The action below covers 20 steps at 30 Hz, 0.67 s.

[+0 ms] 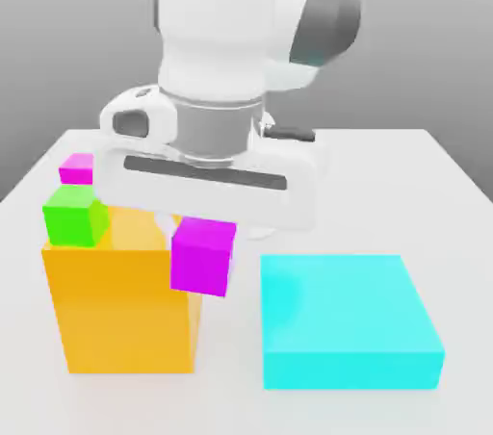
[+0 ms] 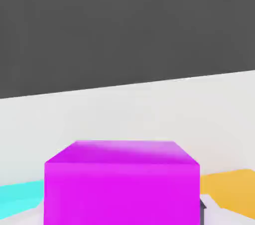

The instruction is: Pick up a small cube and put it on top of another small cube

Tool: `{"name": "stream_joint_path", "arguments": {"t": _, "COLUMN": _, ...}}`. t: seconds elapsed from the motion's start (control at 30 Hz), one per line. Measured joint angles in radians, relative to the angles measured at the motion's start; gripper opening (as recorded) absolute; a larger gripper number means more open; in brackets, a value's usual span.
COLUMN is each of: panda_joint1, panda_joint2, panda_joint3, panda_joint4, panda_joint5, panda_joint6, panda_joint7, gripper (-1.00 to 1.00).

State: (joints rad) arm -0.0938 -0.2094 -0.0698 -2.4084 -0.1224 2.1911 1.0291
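Note:
A small magenta cube (image 1: 202, 255) hangs just under my hand, off the table, beside the upper right corner of the orange block (image 1: 120, 313). My gripper (image 1: 205, 231) is shut on it. The hand view shows this cube (image 2: 122, 181) close up, with white table beyond it. A second small magenta cube (image 1: 77, 168) sits on the table behind the orange block, at the exterior view's left, partly hidden by a green cube.
A small green cube (image 1: 75, 216) rests on the orange block's top at its left corner. A flat cyan block (image 1: 347, 318) lies at the exterior view's right of the held cube. The white table (image 1: 414, 183) stretches behind.

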Motion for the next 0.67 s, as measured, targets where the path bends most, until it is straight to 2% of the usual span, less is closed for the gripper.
{"name": "stream_joint_path", "arguments": {"t": 0.4, "panda_joint1": -0.361, "panda_joint2": -0.438, "panda_joint3": -0.122, "panda_joint4": -0.2, "panda_joint5": -0.008, "panda_joint6": -0.224, "panda_joint7": 0.445, "gripper": -1.0}}
{"name": "stream_joint_path", "arguments": {"t": 0.53, "panda_joint1": -0.394, "panda_joint2": -0.42, "panda_joint3": -0.142, "panda_joint4": -0.304, "panda_joint5": -0.016, "panda_joint6": -0.1, "panda_joint7": 0.473, "gripper": -1.0}}
{"name": "stream_joint_path", "arguments": {"t": 0.57, "panda_joint1": -0.396, "panda_joint2": -0.409, "panda_joint3": -0.145, "panda_joint4": -0.325, "panda_joint5": -0.018, "panda_joint6": -0.069, "panda_joint7": 0.473, "gripper": 1.0}}
{"name": "stream_joint_path", "arguments": {"t": 0.67, "panda_joint1": -0.396, "panda_joint2": -0.409, "panda_joint3": -0.145, "panda_joint4": -0.325, "panda_joint5": -0.018, "panda_joint6": -0.069, "panda_joint7": 0.473, "gripper": 1.0}}
